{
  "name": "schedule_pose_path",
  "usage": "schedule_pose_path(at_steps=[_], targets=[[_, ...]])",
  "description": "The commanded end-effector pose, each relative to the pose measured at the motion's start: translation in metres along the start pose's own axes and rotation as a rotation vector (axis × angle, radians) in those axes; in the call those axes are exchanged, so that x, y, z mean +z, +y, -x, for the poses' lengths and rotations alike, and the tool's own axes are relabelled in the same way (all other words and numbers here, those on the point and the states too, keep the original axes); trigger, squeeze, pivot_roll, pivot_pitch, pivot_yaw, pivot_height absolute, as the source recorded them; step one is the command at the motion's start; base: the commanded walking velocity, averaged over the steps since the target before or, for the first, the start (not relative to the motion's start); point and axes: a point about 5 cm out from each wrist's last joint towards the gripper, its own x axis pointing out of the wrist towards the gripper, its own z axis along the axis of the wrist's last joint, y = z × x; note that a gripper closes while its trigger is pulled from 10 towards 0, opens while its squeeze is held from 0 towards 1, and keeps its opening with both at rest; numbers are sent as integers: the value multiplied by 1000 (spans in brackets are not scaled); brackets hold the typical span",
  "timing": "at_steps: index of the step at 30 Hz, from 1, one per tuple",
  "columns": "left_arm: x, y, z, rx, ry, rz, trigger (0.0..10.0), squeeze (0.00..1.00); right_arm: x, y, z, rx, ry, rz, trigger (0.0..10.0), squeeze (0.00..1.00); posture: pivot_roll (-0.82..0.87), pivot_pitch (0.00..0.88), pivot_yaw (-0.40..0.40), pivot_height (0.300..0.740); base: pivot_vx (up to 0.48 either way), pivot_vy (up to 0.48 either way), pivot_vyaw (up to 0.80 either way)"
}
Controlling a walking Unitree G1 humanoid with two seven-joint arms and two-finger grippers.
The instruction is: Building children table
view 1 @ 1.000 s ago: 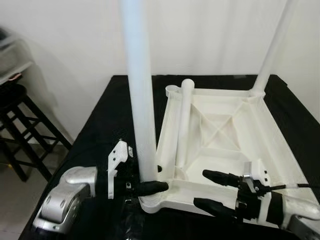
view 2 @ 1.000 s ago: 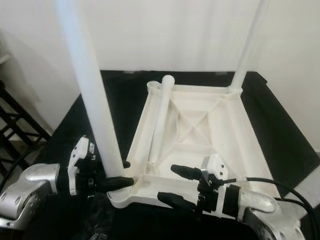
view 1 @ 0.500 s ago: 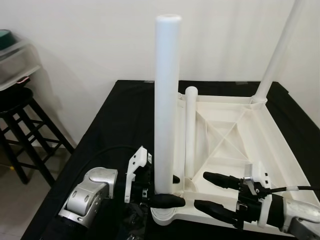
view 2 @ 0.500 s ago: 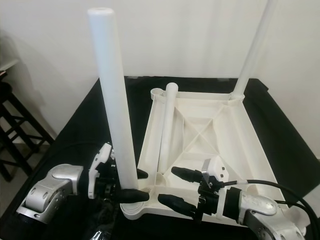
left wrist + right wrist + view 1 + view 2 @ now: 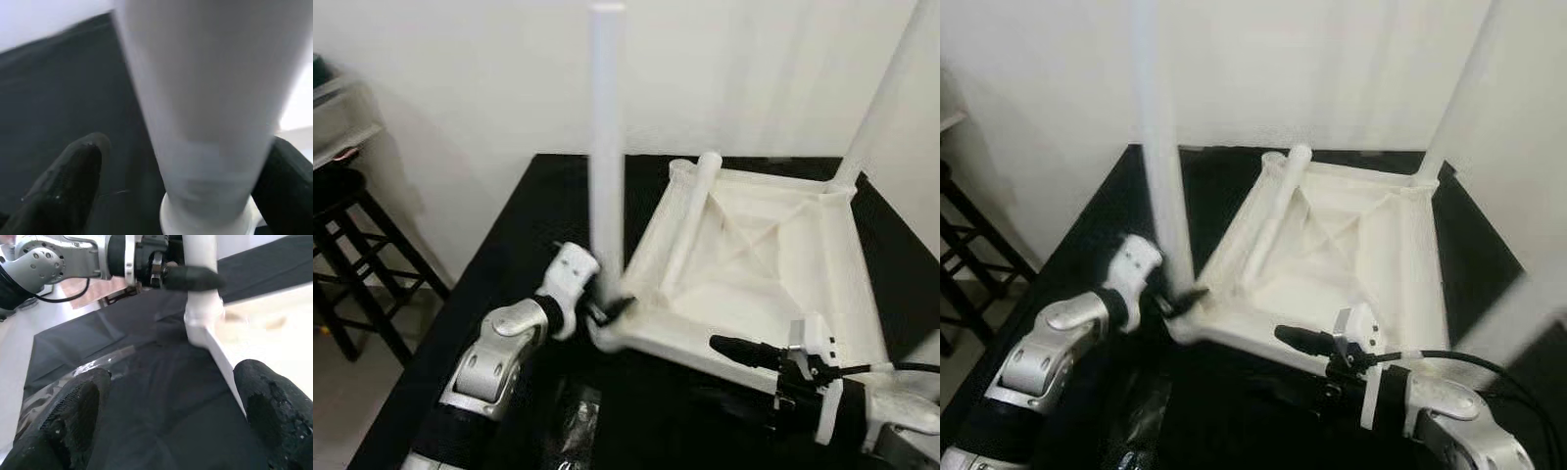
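Observation:
The white plastic tabletop (image 5: 754, 284) lies upside down on the black-covered table (image 5: 524, 225). One white leg (image 5: 607, 147) stands upright in its near-left corner. My left gripper (image 5: 607, 308) is open around the base of that leg, with one finger (image 5: 73, 181) on each side of it. A second leg (image 5: 886, 88) stands in the far-right corner. A loose leg (image 5: 690, 215) lies inside the tabletop, leaning on the far-left corner. My right gripper (image 5: 710, 370) is open at the tabletop's near edge, which runs between its fingers (image 5: 274, 406).
A black stool (image 5: 342, 225) stands on the floor to the left of the table. A clear plastic bag (image 5: 578, 421) lies on the cloth near the front. A white wall closes the back. A blurred white bar (image 5: 1518, 304) crosses the right edge.
The tabletop has turned, and its near-left corner has swung away and to the left with the upright leg and my left gripper. The right gripper has stayed at the near edge.

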Motion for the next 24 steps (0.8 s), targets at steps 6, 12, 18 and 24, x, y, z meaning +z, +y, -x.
schedule_pose_path(at_steps=[6, 12, 18, 24], targets=[[-7, 17, 14, 199, 21, 33, 10000, 0, 2, 0, 1, 2, -6, -7, 10000, 0, -52, 46, 13, 740, 0, 0, 0], [1, 19, 5, 304, -14, 108, 10000, 0, 1, -1, 1, 4, -5, -14, 10000, 0, -55, 39, 14, 740, 0, 0, 0], [4, 16, 2, 318, -21, 139, 0, 0, 0, -1, 1, 0, -4, -12, 10000, 0, -61, 36, 22, 740, 0, 0, 0], [6, 6, 2, 274, -52, 178, 0, 0, -1, 0, 1, 0, -4, -16, 10000, 0, -58, 34, 19, 740, 0, 0, 0]])
